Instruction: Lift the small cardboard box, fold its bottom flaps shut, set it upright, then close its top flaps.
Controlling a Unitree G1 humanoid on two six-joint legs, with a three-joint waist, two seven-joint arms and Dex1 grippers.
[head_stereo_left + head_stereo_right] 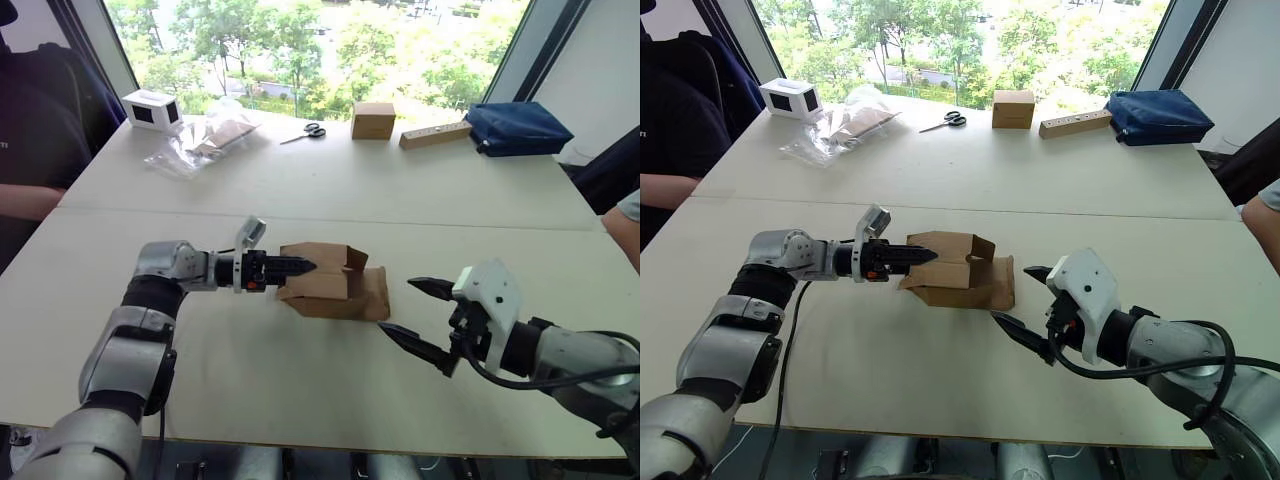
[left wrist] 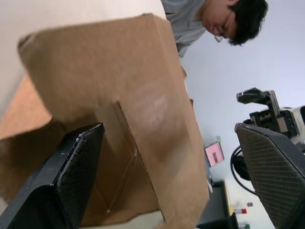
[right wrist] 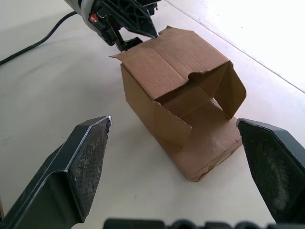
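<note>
While the small cardboard box (image 1: 328, 281) lies on its side near the middle of the pale table (image 1: 300, 190), open ends facing sideways, the job in hand looks like getting a firm hold so it can be lifted. The left gripper (image 1: 300, 266) reaches into or against the box's left end; from the left wrist view its fingers stand apart, one inside the opening and one outside a wall, not yet clamped. The right gripper (image 1: 415, 315) hangs just beside the box's right end with jaws wide open, holding nothing. A good lift would likely pinch one wall squarely near a corner, where corrugated board is stiffest, and keep the loose flaps (image 3: 200, 148) free to swing. The carton is plain brown corrugated card, matte, thin-walled and easily crushed; one flap lies flat on the table, another (image 3: 233, 90) droops over the opening. Far back sit a tidy cardboard cube (image 1: 372, 120), scissors (image 1: 305, 132) and a white box (image 1: 152, 108).
</note>
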